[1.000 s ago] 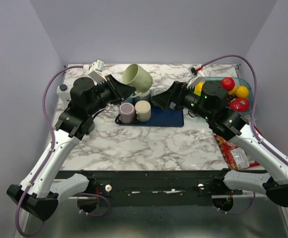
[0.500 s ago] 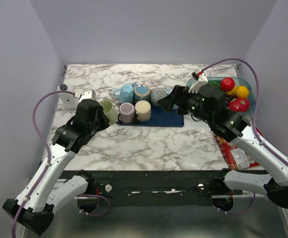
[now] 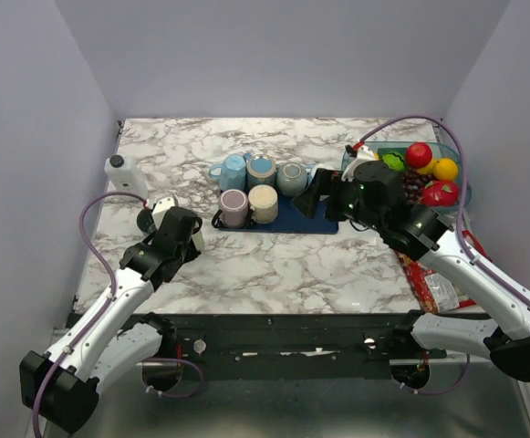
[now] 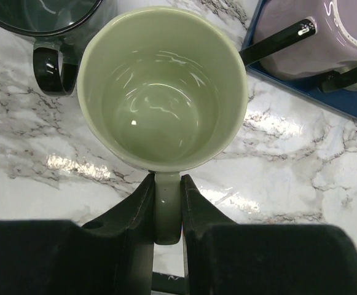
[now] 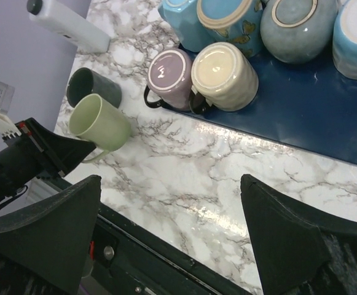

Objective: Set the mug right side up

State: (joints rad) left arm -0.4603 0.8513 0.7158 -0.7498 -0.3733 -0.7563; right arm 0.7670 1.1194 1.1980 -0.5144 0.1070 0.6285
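Observation:
The pale green mug [image 4: 163, 92] is held mouth up just above the marble at the left, beside a dark grey mug [image 4: 43, 24]. My left gripper [image 4: 167, 181] is shut on the green mug's handle, one finger on each side of it. From the right wrist the green mug [image 5: 98, 121] shows in front of the dark mug [image 5: 92, 86]. In the top view the left gripper [image 3: 179, 234] covers most of the mug. My right gripper [image 5: 169, 203] hangs open above the right end of the tray [image 3: 312, 203] with nothing between its fingers.
A blue tray [image 5: 325, 123] holds several mugs bottom up, among them a purple one [image 5: 171, 70] and a cream one [image 5: 221, 67]. A white bottle [image 3: 123, 173] stands at the far left. A fruit bowl [image 3: 456, 155] and a snack packet [image 3: 433, 283] lie at the right.
The left arm swung the green mug down from above the tray toward the marble at the left and turned it mouth up. The right gripper shifted slightly and stayed open.

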